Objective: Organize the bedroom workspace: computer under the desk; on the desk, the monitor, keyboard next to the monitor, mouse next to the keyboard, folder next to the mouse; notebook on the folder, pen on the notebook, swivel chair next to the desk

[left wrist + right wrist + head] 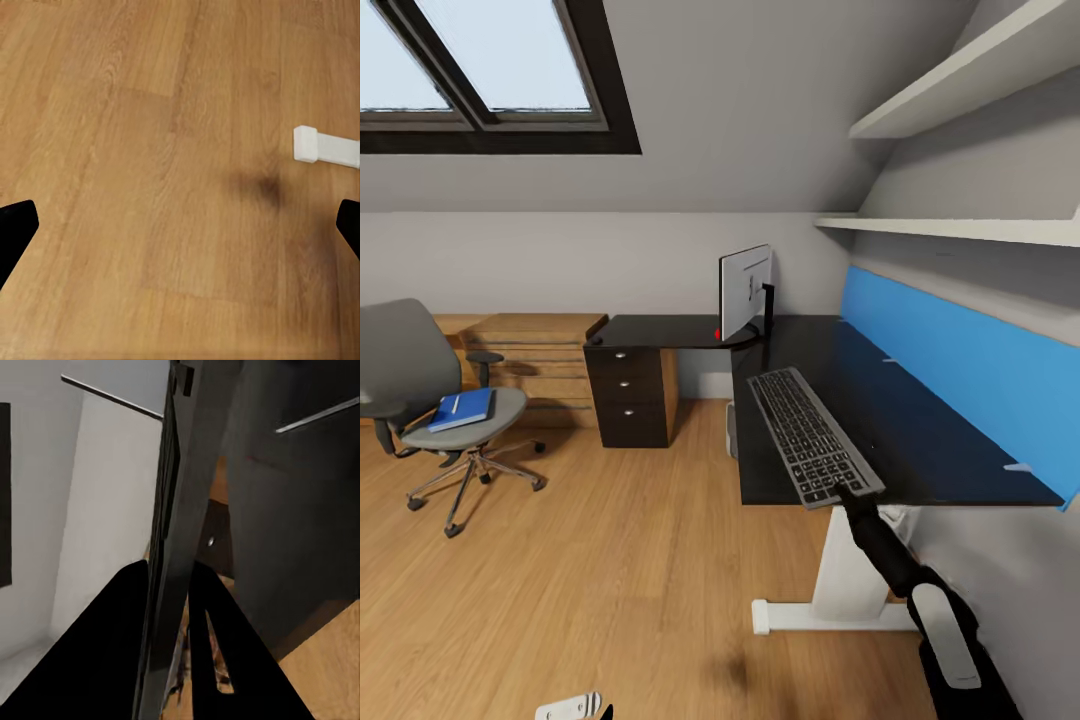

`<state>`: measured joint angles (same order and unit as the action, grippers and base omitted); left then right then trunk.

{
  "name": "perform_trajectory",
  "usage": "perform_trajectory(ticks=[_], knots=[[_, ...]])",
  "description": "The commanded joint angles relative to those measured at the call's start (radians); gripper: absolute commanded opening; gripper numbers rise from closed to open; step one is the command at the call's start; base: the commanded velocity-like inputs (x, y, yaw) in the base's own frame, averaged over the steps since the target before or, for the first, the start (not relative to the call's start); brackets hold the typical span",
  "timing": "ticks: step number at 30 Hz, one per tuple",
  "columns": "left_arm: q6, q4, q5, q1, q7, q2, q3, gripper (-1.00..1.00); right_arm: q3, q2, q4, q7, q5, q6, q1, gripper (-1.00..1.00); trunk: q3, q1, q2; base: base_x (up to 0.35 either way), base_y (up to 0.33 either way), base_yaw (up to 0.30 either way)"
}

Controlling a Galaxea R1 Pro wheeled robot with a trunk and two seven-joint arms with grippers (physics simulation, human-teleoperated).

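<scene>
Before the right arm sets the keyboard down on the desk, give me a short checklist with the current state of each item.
1. Right gripper shut on the keyboard: ok, fingers clamp its near end in the right wrist view.
2. Keyboard over the desk: ok, though its near end overhangs the front edge.
3. Keyboard lying flat: not ok, the right gripper holds it tilted, off the desk top.
4. Monitor on the desk: ok, upright at the far corner.
5. Keyboard next to monitor: not ok, a stretch of bare desk lies between them.
6. Left gripper free: ok, open over the wooden floor.
</scene>
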<state>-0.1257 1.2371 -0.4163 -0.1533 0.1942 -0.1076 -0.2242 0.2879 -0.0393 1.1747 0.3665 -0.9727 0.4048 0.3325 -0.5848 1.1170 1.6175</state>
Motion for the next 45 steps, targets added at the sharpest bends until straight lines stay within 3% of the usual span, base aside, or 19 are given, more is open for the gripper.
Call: perform_trajectory(ticks=[1,5,7,16,38,45], knots=[[-0.003,0.002,-0.009,0.000,0.008,-0.001,-0.003,1.00,0.004,-0.024,0.019,-0.013,0.008,0.010,-0.009,-1.00,-0.001,0.000,0.001,0.000,0.000,0.000],[-0.002,0.002,-0.009,0.000,0.007,-0.001,-0.003,1.00,-0.014,-0.101,0.047,-0.085,0.062,0.011,-0.026,-1.00,-0.001,0.000,0.001,0.000,0.000,0.000],[-0.002,0.001,-0.009,0.000,0.006,-0.001,-0.003,1.00,-0.062,-0.122,0.053,-0.108,0.071,0.010,-0.039,-1.00,-0.001,0.000,0.001,0.138,0.119,0.000],[-0.002,0.001,-0.008,0.000,0.005,-0.001,-0.001,1.00,-0.117,-0.128,0.053,-0.114,0.071,0.012,-0.046,-1.00,-0.001,0.000,0.001,0.222,0.225,0.000],[-0.002,0.001,-0.009,0.000,0.005,-0.002,0.002,1.00,-0.122,-0.127,0.047,-0.110,0.063,0.057,-0.050,-1.00,-0.001,0.000,0.001,0.227,0.274,0.000],[-0.002,0.001,-0.009,0.000,0.005,-0.002,0.003,1.00,-0.125,-0.123,0.043,-0.110,0.063,0.057,-0.050,-1.00,0.021,-0.027,-0.048,0.219,0.279,0.000]])
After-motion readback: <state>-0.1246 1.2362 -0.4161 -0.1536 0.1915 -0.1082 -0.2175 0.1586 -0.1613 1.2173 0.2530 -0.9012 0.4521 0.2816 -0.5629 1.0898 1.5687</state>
